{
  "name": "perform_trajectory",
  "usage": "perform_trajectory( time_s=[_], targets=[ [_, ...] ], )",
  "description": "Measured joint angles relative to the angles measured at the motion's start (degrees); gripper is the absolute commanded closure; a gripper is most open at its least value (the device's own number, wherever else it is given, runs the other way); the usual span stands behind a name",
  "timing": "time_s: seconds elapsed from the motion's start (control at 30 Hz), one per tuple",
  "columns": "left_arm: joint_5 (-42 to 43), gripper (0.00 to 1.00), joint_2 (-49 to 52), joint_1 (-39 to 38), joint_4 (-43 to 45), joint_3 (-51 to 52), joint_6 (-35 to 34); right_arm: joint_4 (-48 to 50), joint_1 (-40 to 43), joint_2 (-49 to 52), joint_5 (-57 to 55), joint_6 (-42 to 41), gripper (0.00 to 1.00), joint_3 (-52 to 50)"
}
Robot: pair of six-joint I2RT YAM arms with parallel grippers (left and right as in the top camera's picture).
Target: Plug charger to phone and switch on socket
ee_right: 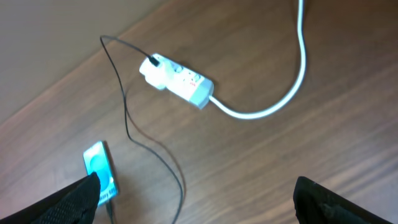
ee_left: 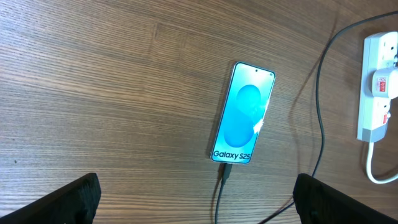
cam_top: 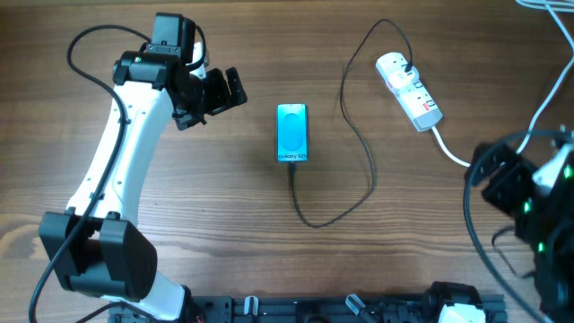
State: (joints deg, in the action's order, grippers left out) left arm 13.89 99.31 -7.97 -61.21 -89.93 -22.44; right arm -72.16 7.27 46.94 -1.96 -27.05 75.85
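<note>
The phone lies flat mid-table with its cyan screen lit; it also shows in the left wrist view and the right wrist view. The charger cable runs from the socket in a loop to the phone's near end, where its connector tip sits in the phone's port. The socket also shows in the left wrist view and the right wrist view. My left gripper is open and empty, left of the phone. My right gripper is open and empty at the far right.
The socket's thick white cord runs toward the right arm. The robots' own black cables hang at the left and the right. A rail lines the table's front edge.
</note>
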Motion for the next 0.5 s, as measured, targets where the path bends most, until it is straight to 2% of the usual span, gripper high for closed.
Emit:
perform_trajectory(
  time_s=[0.2,0.5],
  targets=[
    [-0.2,0.00,0.0,0.0,0.0,0.0,0.0,-9.6,0.0,-1.3,0.4,-0.8,0.00,-0.1],
    [-0.2,0.00,0.0,0.0,0.0,0.0,0.0,-10.1,0.0,-1.1,0.4,-1.0,0.00,-0.1]
  ],
)
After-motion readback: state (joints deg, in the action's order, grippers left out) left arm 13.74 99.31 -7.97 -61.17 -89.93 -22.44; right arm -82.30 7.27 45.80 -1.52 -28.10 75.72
